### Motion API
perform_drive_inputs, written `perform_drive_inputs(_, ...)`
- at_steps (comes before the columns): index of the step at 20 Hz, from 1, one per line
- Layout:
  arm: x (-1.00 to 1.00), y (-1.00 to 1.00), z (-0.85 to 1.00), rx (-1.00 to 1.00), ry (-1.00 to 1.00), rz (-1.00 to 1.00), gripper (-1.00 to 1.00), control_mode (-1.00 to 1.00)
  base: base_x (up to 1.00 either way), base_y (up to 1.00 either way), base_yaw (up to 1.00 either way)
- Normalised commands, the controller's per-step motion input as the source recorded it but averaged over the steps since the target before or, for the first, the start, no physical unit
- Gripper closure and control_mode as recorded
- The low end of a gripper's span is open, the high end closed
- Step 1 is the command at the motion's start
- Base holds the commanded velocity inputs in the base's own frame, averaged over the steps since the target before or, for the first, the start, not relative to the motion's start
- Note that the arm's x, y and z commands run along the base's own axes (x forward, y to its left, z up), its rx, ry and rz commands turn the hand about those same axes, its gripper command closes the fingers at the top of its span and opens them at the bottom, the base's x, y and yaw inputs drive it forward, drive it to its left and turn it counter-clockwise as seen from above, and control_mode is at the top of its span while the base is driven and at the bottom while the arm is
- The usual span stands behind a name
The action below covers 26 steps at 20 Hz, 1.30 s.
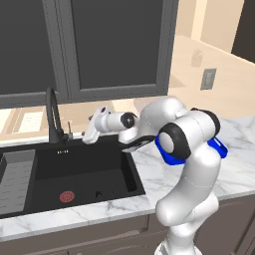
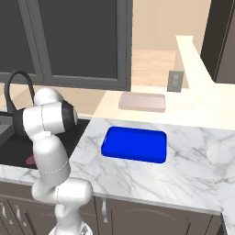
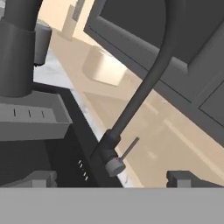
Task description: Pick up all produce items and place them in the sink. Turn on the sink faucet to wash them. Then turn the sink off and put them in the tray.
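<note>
The black sink (image 1: 82, 172) is set into the white marble counter, with its red drain (image 1: 66, 196) on the floor of the basin. Behind it rises the slim black sink faucet (image 1: 52, 117), its small lever (image 1: 69, 130) sticking out to the right. My gripper (image 1: 88, 135) hangs open just right of that lever, touching nothing. In the hand view the faucet (image 3: 144, 92) and lever (image 3: 130, 148) lie straight ahead of the gripper (image 3: 113, 179), between the spread fingertips (image 3: 41, 177). The blue tray (image 2: 134, 144) lies on the counter right of the sink. Produce items are out of view.
A grey ribbed rack (image 1: 15, 179) sits in the sink's left part. A pale reflection of the tray shows in the glossy wall behind it. Dark cabinets (image 1: 99, 45) hang above the faucet. My own arm hides part of the tray (image 1: 217, 148) in the left base view.
</note>
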Motion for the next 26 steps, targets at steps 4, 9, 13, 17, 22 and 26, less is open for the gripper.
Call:
perform_drive_inputs(4,0.09,0.11,-0.38,0.0,-0.03,0.05,-1.0,-1.0,0.0,0.0,0.0)
perform_drive_inputs(9,0.08,0.1,-0.35,0.0,-0.02,0.04,-1.0,-1.0,0.0,0.0,0.0)
perform_drive_inputs(13,0.08,0.11,-0.23,0.0,-0.01,0.03,-1.0,-1.0,0.0,0.0,0.0)
perform_drive_inputs(17,0.13,0.15,-0.17,0.0,0.0,0.02,-1.0,-1.0,0.0,0.0,0.0)
perform_drive_inputs(22,0.19,0.18,-0.07,0.0,0.0,0.0,-1.0,-1.0,0.0,0.0,0.0)
perform_drive_inputs(26,0.23,0.16,-0.06,0.0,0.0,0.0,-1.0,-1.0,0.0,0.0,0.0)
